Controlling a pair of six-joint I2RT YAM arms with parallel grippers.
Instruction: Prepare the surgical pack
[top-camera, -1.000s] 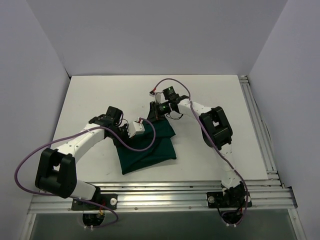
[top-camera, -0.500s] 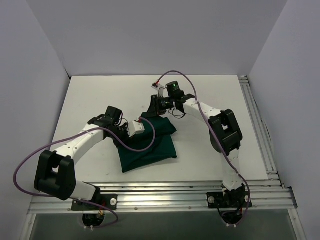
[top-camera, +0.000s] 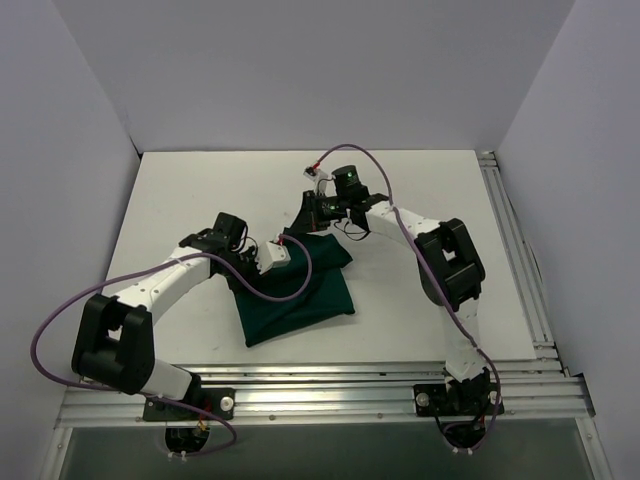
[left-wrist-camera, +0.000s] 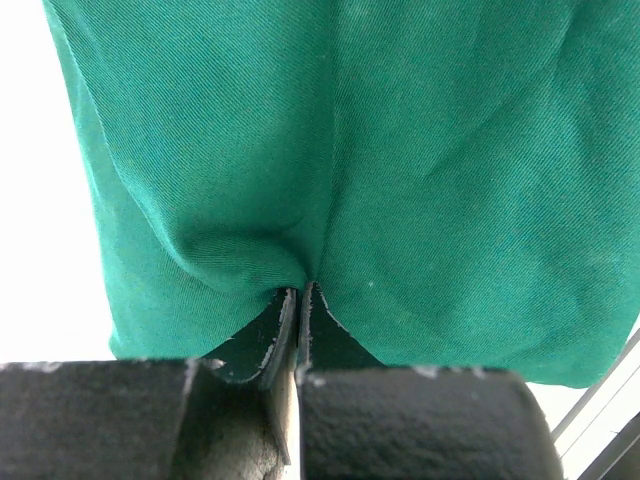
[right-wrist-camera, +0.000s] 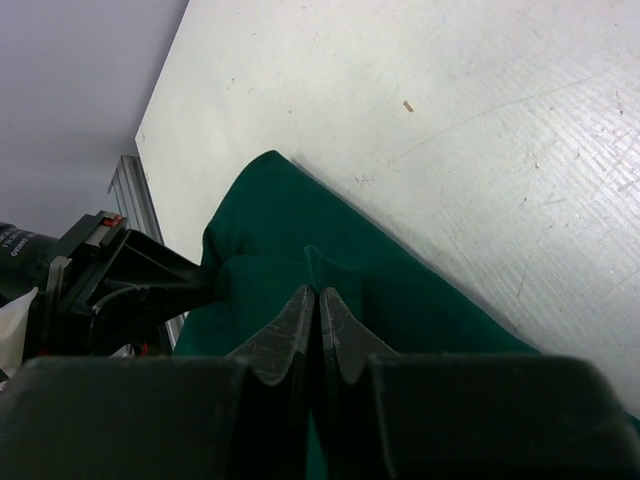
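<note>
Left fingers (left-wrist-camera: 283, 330) are pinched tight on a bunched fold of the dark green drape (top-camera: 300, 300), grabbing it around its far-left corner. The drape itself is lying folded up on the white table (top-camera: 190, 190), roughly in the middle between the two arms. Right fingers (right-wrist-camera: 297, 325) are squeezed together too, nipping a little ridge of cloth at the drape's far edge, near the left ones.

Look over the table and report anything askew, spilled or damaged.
Nothing spilled or damaged. The green drape lies as a rumpled bundle, skewed to the table edges, its far side bunched where the left end effector and right end effector pinch it.
</note>
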